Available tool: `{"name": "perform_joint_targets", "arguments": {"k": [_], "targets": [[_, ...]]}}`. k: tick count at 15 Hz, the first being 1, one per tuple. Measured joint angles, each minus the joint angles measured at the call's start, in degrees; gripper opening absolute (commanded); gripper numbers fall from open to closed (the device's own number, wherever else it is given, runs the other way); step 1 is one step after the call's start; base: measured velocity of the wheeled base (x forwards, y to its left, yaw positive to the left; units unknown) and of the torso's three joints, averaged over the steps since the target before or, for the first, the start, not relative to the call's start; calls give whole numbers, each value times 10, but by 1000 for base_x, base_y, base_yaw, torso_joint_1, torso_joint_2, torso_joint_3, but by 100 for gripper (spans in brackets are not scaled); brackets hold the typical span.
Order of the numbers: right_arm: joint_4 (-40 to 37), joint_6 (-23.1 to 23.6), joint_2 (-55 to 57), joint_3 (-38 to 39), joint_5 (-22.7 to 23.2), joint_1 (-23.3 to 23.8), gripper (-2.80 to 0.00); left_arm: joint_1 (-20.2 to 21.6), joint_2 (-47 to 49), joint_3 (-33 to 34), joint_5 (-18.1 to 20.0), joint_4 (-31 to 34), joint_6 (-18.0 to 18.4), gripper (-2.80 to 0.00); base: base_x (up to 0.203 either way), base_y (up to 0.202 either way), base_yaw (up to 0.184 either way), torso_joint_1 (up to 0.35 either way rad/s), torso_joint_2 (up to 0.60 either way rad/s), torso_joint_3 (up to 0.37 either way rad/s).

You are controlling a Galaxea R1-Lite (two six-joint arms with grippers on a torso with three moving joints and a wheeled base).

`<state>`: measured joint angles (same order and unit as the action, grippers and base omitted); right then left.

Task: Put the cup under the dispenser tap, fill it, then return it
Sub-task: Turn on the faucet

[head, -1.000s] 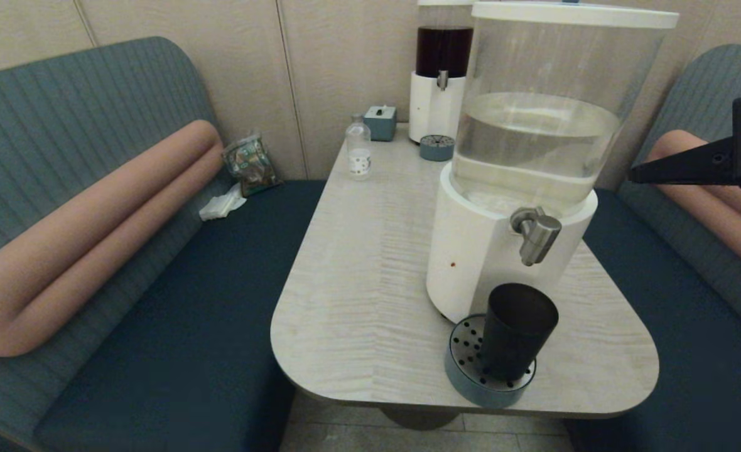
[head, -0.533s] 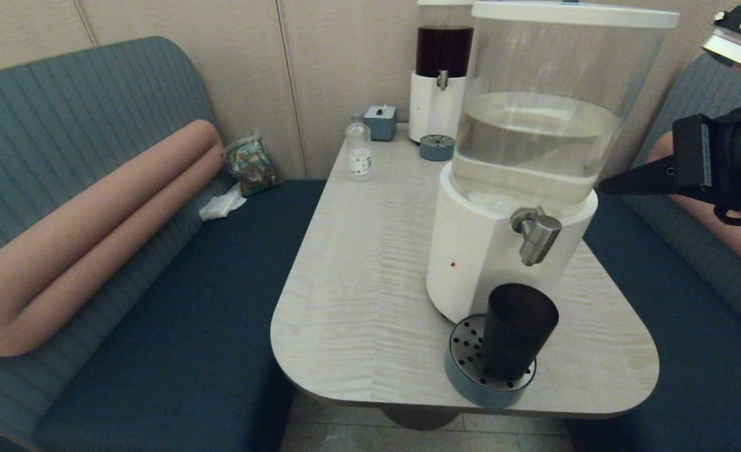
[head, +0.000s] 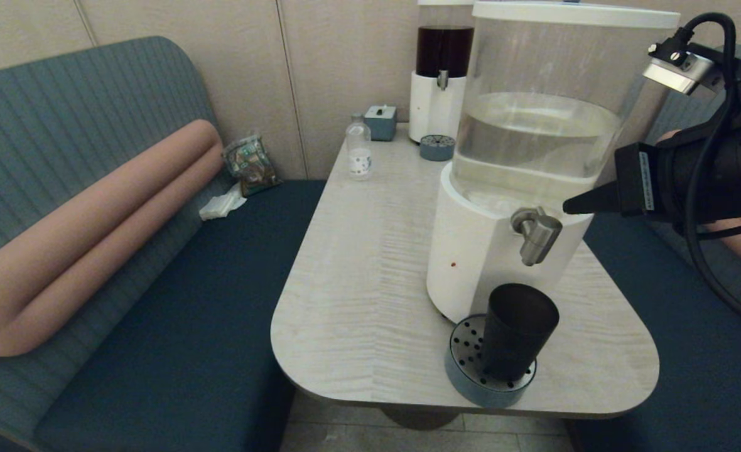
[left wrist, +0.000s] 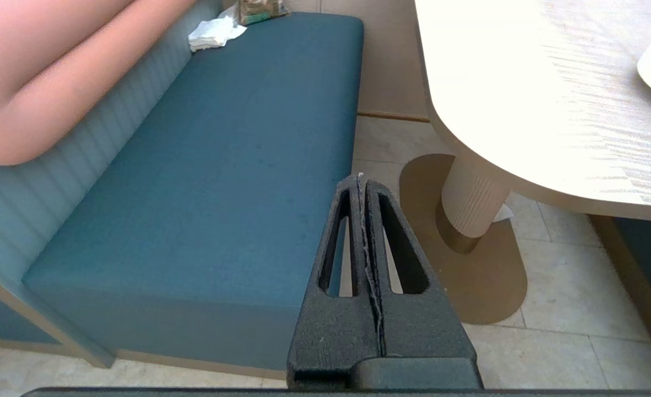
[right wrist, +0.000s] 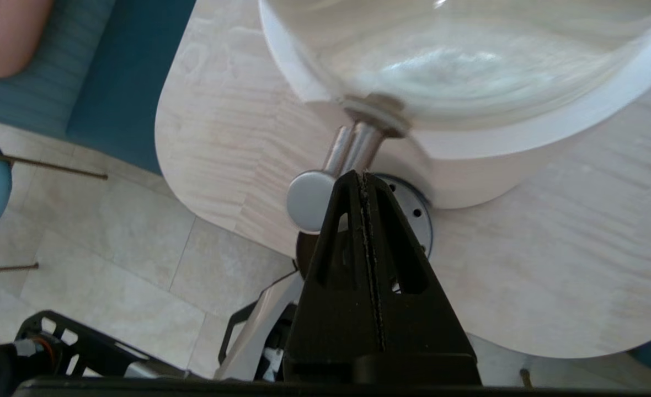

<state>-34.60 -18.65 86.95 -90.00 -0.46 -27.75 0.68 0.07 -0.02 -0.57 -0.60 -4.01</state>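
Note:
The dark tapered cup stands on the round perforated drip tray below the brushed-silver dispenser tap of the big clear-tank dispenser. My right gripper is shut and empty, its tip just right of the tap and slightly above it. In the right wrist view the gripper points at the tap, with the cup mostly hidden behind the fingers. My left gripper is shut and parked low beside the bench, out of the head view.
A second dispenser with dark liquid, a small drip tray, a clear bottle and a small box stand at the table's far end. Blue benches flank the table.
My right gripper has moved left and down, from the right edge of the head view to just beside the tap. The cup and the left arm have not moved.

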Motion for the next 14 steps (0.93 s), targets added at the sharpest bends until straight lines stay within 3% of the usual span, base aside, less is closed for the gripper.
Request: {"name": "perform_joint_targets", "arguments": {"k": [5,14], "targets": [[-1,-52,5,2,5,-5,-280,0,0,0,0,0,0,-280,0,0,0,0,0,0],[26,-80,12,3,36,30,-280,0,0,0,0,0,0,-280,0,0,0,0,0,0]]}}
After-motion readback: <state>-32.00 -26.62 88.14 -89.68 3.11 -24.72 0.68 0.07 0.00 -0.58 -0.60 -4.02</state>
